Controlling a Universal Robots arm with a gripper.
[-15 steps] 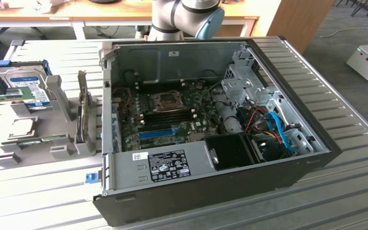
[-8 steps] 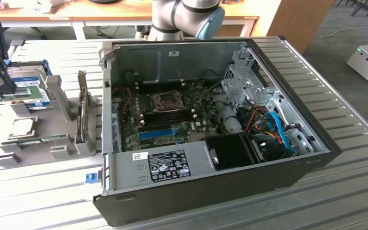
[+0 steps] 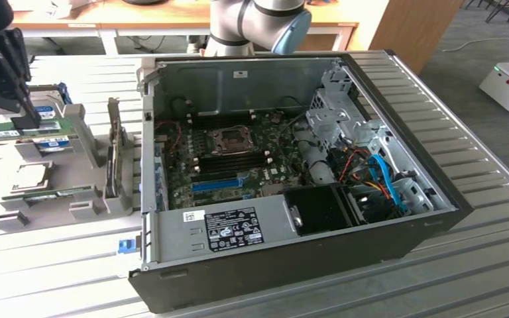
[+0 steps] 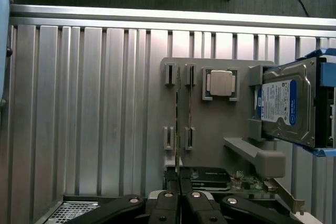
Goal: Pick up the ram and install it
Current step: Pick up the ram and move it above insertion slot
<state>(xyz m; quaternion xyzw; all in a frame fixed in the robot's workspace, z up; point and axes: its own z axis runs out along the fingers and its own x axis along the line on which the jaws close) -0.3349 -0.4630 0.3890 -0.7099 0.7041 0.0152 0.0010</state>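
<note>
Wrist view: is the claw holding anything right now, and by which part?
Yes: the claw is shut on the ram, pinching the thin stick across its two flat faces.

I see strong glare on the ribbed surface [image 3: 51, 265] at the exterior view's left; it is nearly white there. The inside of the computer case [image 3: 236, 86] is darker. In the wrist view the light is soft and even.
</note>
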